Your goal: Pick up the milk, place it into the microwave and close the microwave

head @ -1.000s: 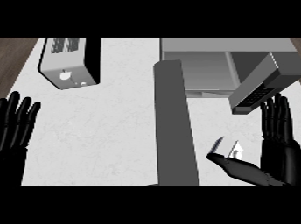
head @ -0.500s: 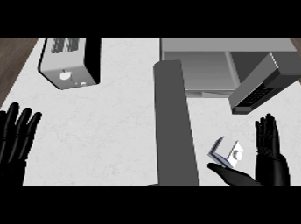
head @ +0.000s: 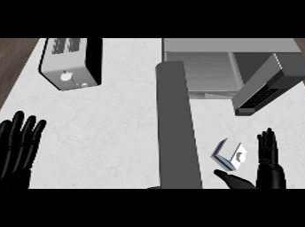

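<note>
The milk (head: pixel 231 154) lies on the counter (head: pixel 122 119) at about five o'clock, between the thumb and the straight fingers (head: pixel 267 146) of the right hand (head: pixel 266 170); the fingers stand apart from it, probably to close around it next. The microwave (head: pixel 230 71), at one o'clock, has its door (head: pixel 263 86) open; no item shows inside. The left hand (head: pixel 11 153) rests open at eight o'clock.

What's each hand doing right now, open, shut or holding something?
Left hand: open, fingers straight, resting at lower left, holding nothing.
Right hand: open beside the milk, not gripping it.
</note>
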Action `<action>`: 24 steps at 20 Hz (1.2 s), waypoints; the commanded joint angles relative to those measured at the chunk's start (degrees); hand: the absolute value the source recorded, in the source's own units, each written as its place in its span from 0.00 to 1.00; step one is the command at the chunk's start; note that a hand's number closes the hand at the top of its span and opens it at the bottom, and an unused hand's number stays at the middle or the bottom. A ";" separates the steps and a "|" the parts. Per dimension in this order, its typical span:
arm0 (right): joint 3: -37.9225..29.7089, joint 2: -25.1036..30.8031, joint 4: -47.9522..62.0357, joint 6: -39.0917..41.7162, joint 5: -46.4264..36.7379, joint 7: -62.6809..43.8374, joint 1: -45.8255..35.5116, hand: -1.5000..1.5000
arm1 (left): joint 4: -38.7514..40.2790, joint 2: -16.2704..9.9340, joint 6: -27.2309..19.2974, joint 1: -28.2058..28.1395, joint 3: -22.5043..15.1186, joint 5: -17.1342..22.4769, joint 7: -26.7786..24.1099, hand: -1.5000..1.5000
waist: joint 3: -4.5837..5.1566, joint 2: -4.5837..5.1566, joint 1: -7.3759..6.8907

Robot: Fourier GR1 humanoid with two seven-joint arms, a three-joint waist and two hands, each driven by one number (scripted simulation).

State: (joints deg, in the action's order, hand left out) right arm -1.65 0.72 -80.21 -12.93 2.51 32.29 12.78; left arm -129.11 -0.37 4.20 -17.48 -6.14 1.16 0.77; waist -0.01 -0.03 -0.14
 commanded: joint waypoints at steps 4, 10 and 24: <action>0.04 -0.69 12.05 0.31 3.91 9.37 -2.93 0.00 | -3.46 0.34 -1.57 -2.53 -4.11 -2.88 1.10 0.00 | -0.01 -0.01 -0.08; -6.92 1.46 25.66 7.60 5.92 18.58 -7.36 0.00 | 1.29 0.34 -1.54 -3.64 -5.13 -4.38 -5.25 0.00 | 0.00 0.00 -0.08; -6.72 7.03 46.78 4.72 -2.01 30.56 -19.86 1.00 | -1.59 0.34 -2.29 -3.37 -4.92 -2.26 -0.72 0.00 | -0.09 0.26 -0.75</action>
State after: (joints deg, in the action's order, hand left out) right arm -8.86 3.76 -38.31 -4.57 4.93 58.50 -3.38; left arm -131.43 -0.47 2.60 -21.46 -10.00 -0.91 -0.14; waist 1.51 -0.56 -0.19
